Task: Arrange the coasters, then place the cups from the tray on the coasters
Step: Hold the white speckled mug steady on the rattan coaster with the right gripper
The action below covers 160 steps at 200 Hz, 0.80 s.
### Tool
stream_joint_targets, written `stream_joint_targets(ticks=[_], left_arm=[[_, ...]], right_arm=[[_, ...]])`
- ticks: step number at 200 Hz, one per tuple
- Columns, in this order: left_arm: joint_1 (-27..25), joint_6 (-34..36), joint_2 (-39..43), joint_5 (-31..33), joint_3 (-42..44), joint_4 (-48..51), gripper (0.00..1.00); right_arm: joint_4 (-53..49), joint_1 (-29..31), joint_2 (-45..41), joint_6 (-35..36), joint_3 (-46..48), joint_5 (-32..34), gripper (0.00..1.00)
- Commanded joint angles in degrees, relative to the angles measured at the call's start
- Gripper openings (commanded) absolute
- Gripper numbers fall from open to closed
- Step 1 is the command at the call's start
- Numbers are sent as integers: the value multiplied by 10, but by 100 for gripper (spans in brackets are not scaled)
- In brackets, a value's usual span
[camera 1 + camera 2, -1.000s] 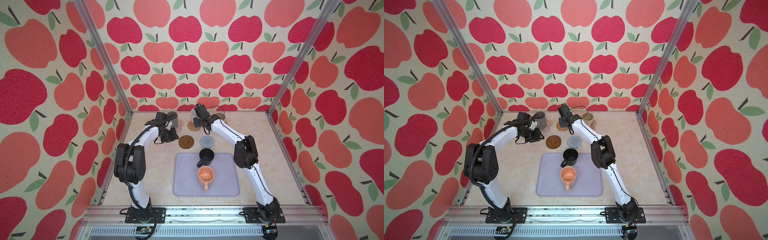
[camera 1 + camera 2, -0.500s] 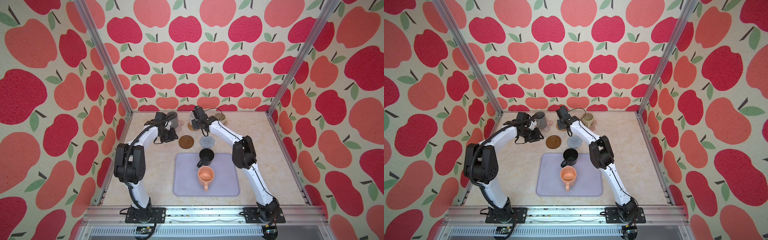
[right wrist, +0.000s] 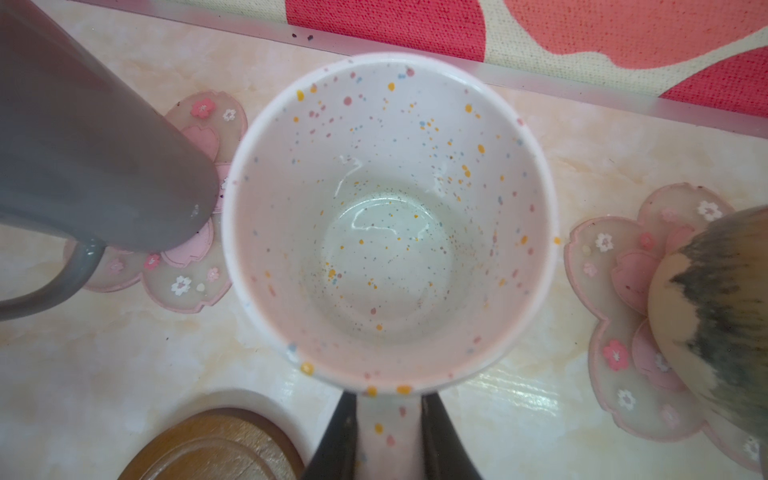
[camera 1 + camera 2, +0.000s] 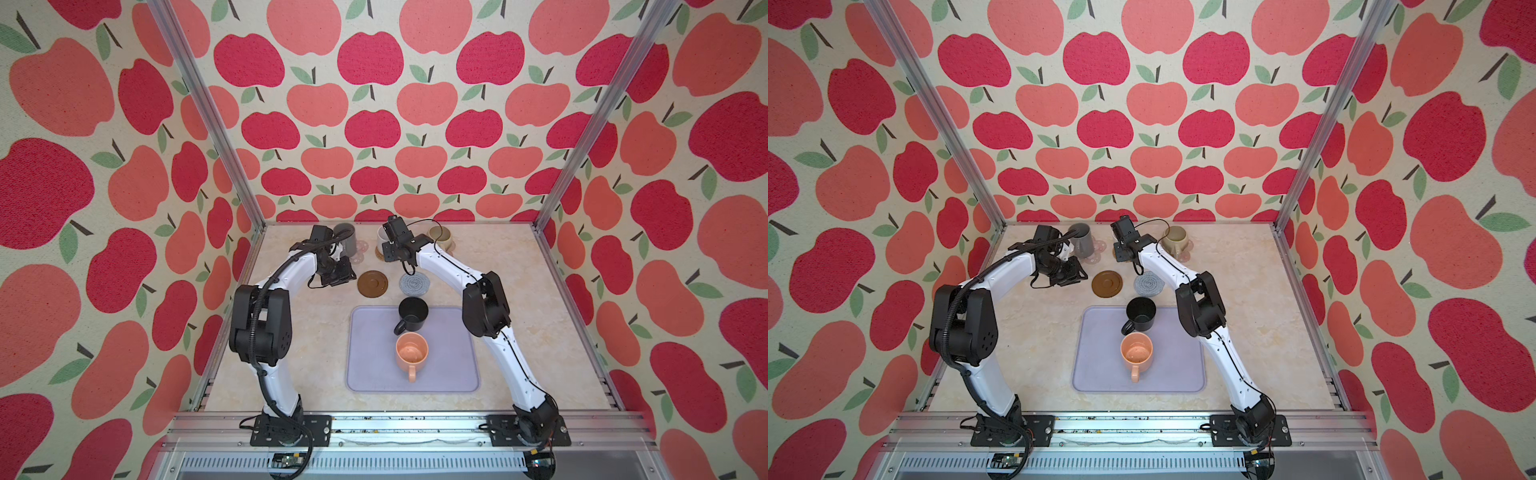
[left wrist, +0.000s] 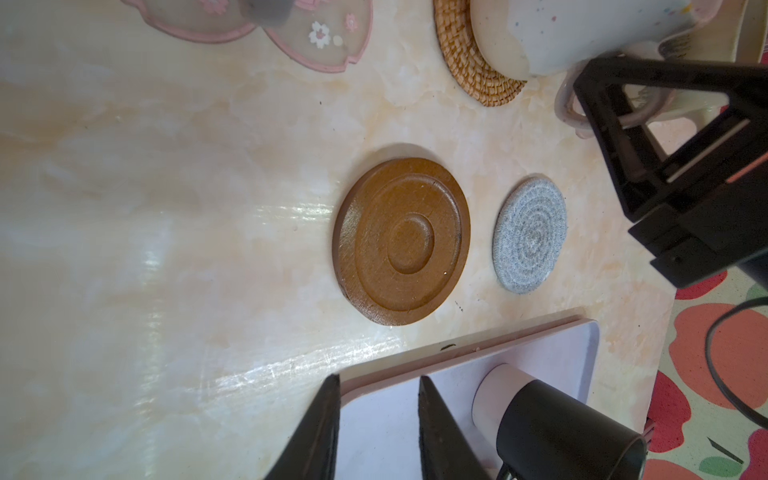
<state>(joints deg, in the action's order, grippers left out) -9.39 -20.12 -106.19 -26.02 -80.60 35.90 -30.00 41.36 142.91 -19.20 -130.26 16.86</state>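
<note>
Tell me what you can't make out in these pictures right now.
- Rattan coaster: hidden under the speckled white cup in the right wrist view; mostly behind the right arm in both top views.
- Grey cup: cut off by the right wrist view's edge.
- Beige-olive cup: blurred, cut off there too.
- Whether the speckled cup touches the coaster: unclear in every view.

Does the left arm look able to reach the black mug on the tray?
Probably yes: the left hand is open and empty, and the black mug stands nearby on the lavender tray, unobstructed.
</note>
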Motion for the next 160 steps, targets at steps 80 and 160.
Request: stream_joint_targets(ticks=[80,160], left_arm=[[5,-5,-16,-7,-9,5,34],[5,-8,-18,-6,-14,8,34]], right_arm=[[66,0,-19,-32,45,6,0],[94,-4,-72,-42,151,24,0]])
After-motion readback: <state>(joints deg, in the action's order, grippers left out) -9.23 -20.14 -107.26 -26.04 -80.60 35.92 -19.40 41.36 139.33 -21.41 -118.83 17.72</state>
